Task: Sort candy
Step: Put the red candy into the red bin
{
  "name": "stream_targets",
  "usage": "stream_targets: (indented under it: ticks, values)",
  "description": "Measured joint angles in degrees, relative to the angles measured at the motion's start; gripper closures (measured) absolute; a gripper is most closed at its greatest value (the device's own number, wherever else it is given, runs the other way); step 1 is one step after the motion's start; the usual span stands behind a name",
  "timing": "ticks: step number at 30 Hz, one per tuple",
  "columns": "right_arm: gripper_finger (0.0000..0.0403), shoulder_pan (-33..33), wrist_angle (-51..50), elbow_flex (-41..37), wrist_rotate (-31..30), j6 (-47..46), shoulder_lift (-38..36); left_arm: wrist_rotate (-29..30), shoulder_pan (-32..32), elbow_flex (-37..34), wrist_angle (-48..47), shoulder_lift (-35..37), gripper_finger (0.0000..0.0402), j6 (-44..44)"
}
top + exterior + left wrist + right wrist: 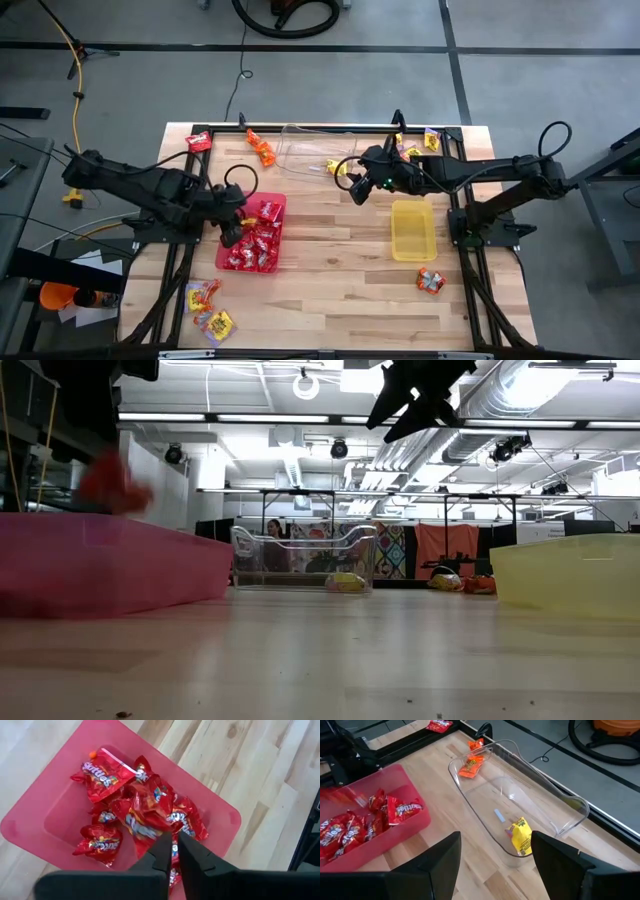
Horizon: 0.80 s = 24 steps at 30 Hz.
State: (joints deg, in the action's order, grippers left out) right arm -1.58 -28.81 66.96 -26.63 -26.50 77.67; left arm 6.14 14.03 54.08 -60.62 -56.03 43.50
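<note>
Many crinkly red packets (135,815), glossy

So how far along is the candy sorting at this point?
Done: a pile of red packets lies in the red tray, and one yellow packet in the clear tray. In hand: the left end effector hangs over the red tray, the right end effector open beside the clear tray. Left: orange packets, yellow packets, empty yellow tray.
</note>
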Motion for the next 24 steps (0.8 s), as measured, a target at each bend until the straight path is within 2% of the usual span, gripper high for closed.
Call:
stream_targets:
  ticks: [9, 13, 17, 22, 24]
  values:
    - [0.0167, -0.1, 0.0, 0.0, 0.0, 0.8, 0.0, -2.5, -3.0, 0.0, 0.9, 0.0, 0.0274, 0.4]
    - [0.0167, -0.3, 0.0, 0.0, -0.1, 1.5, 0.0, -1.7, -8.8, 0.0, 4.1, 0.0, 0.0227, -0.5]
    - [0.0167, -1.5, 0.0, 0.0, -0.1, 1.5, 0.0, 4.7, -22.0, 2.3, 4.7, -1.7, 0.02, -5.4]
    - [0.0167, -3.5, 0.8, 0.0, 0.2, 1.4, 0.0, 18.7, -43.5, 6.7, 6.8, -8.2, 0.0197, -13.6]
    - [0.0167, -4.2, 1.1, 0.0, 0.8, 1.0, 0.0, 21.5, -51.2, 6.7, 8.8, -11.9, 0.0197, -15.3]
